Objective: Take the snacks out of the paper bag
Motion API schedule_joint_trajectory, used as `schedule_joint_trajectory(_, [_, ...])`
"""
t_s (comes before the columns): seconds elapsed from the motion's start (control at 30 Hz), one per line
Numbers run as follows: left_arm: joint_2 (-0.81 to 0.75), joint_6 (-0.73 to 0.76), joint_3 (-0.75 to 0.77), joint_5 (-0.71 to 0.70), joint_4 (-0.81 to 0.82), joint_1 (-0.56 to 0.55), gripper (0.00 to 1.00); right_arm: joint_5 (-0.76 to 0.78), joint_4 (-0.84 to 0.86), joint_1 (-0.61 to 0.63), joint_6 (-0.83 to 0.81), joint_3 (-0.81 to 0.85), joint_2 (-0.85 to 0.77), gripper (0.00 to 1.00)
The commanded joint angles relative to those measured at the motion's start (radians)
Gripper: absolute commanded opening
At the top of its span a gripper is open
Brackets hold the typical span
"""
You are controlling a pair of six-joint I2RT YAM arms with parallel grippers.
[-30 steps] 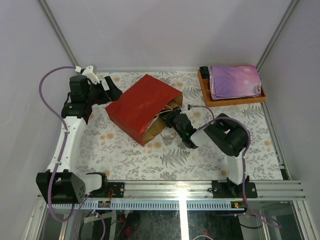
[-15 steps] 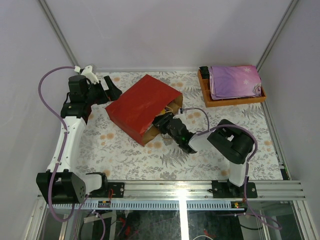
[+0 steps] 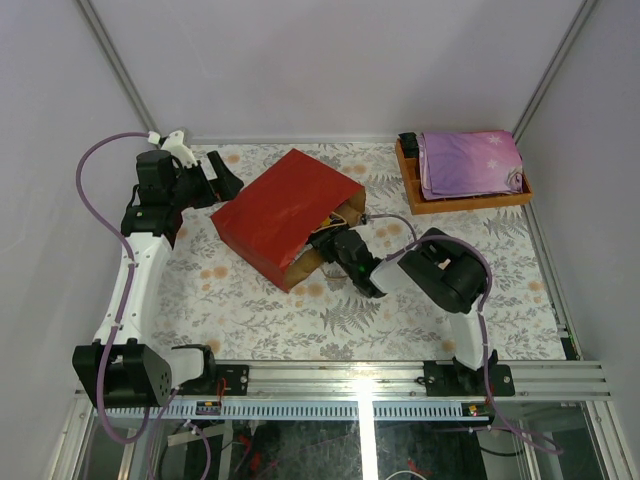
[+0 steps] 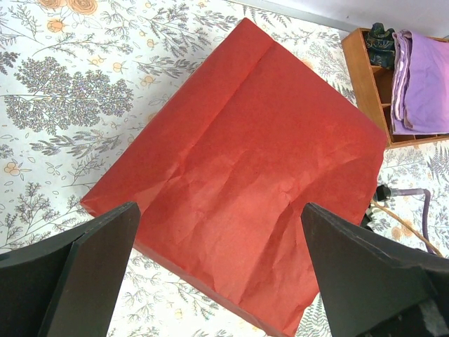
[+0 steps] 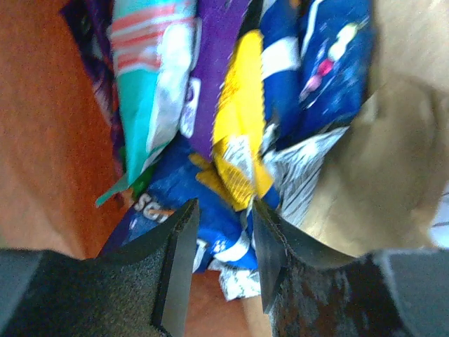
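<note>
The red paper bag (image 3: 275, 210) lies on its side, mouth toward the right arm. My right gripper (image 3: 328, 240) reaches into that mouth. In the right wrist view its jaws (image 5: 223, 210) stand partly open, and the end of a blue-and-white packet (image 5: 210, 235) lies between the fingertips without being pinched. Behind it are more snacks: a yellow packet (image 5: 238, 140), a teal one (image 5: 147, 77) and a purple one (image 5: 210, 63). My left gripper (image 3: 225, 185) hovers wide open over the bag's closed far end (image 4: 252, 175), holding nothing (image 4: 219, 210).
A wooden tray (image 3: 465, 203) with a folded purple cloth (image 3: 470, 160) stands at the back right; it also shows in the left wrist view, tray (image 4: 361, 77) and cloth (image 4: 424, 77). A floral cloth covers the table (image 3: 250, 310).
The right gripper drew back a little from the bag mouth, then pushed in again, deeper. Its jaws kept the same gap. The left arm held still.
</note>
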Motion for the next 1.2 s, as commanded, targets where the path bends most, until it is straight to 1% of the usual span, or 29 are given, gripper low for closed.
schedule_joint_trajectory(0.0, [-0.010, -0.008, -0.010, 0.016, 0.058, 0.007, 1.00, 0.035, -0.009, -0.039, 0.025, 0.039, 0.019, 0.44])
schedule_joint_trajectory(0.33, [-0.009, -0.008, -0.009, 0.016, 0.058, 0.007, 1.00, 0.040, -0.046, -0.065, 0.013, 0.091, 0.073, 0.44])
schedule_joint_trajectory(0.43, [-0.007, -0.008, -0.010, 0.014, 0.058, 0.008, 1.00, 0.046, -0.054, -0.068, -0.001, 0.114, 0.085, 0.42])
schedule_joint_trajectory(0.47, [-0.006, -0.008, -0.009, 0.016, 0.058, 0.006, 1.00, 0.050, -0.056, -0.070, -0.008, 0.118, 0.087, 0.38])
schedule_joint_trajectory(0.67, [-0.005, -0.008, -0.010, 0.017, 0.058, 0.007, 1.00, 0.088, -0.039, -0.071, -0.065, 0.084, 0.040, 0.02])
schedule_joint_trajectory(0.7, [-0.007, -0.008, -0.010, 0.017, 0.057, 0.007, 1.00, 0.096, -0.028, -0.071, -0.071, 0.069, 0.029, 0.00])
schedule_joint_trajectory(0.8, [-0.006, -0.008, -0.009, 0.016, 0.058, 0.008, 1.00, 0.107, 0.036, -0.071, -0.103, 0.002, -0.013, 0.00])
schedule_joint_trajectory(0.87, [-0.006, -0.008, -0.009, 0.016, 0.057, 0.007, 1.00, 0.088, 0.068, -0.066, -0.123, -0.063, -0.077, 0.00])
schedule_joint_trajectory(1.0, [-0.007, -0.006, -0.010, 0.014, 0.056, 0.007, 1.00, 0.048, 0.088, -0.026, -0.134, -0.276, -0.291, 0.00])
schedule_joint_trajectory(1.07, [-0.008, -0.007, -0.010, 0.014, 0.056, 0.008, 1.00, 0.059, 0.032, 0.001, -0.171, -0.378, -0.445, 0.00])
schedule_joint_trajectory(1.17, [-0.007, -0.008, -0.009, 0.017, 0.056, 0.007, 1.00, 0.096, -0.115, 0.016, -0.213, -0.526, -0.689, 0.00])
